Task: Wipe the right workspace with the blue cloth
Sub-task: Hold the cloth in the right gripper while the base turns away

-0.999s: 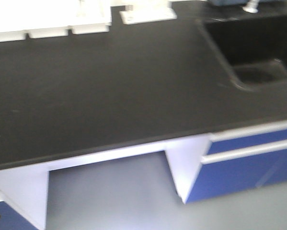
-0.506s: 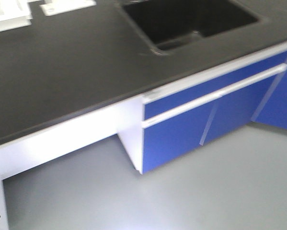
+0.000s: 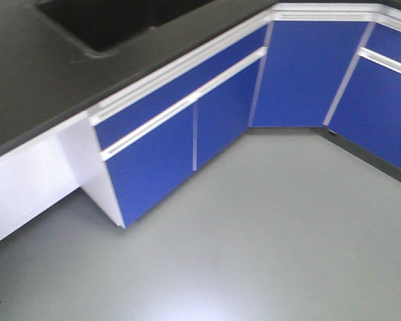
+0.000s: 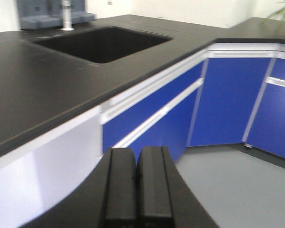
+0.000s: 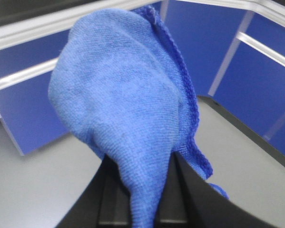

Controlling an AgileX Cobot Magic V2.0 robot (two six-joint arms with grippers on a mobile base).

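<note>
Right gripper (image 5: 141,204): I have it clenched on the blue cloth (image 5: 123,104). The dark fingers (image 5: 109,190) show on either side of the fabric, low in the right wrist view.
Blue cloth: it is held up in the air, bunched and draped forward over the fingertips. Its stitched hem runs down the right side. It hangs in front of the blue cabinets and above the grey floor, touching neither.
Left gripper (image 4: 137,190): clamped tight with nothing in it. The two black pads (image 4: 121,190) are pressed flat against each other, near the bottom of the left wrist view.
Sink benchtop (image 3: 26,80): a black top at the far left of the front view, with the sink (image 4: 104,42) set into it. A pale faucet stem (image 4: 65,14) stands behind the basin.
Cabinets (image 3: 160,147): blue doors with white rails, running under the benchtop from the left. They turn a corner at the far right.
Second black top (image 4: 261,26): it carries on past the corner at the far right. I cannot tell from here whether it is the surface to be wiped.
Floor (image 3: 254,234): plain grey, filling the near half of the front view.
</note>
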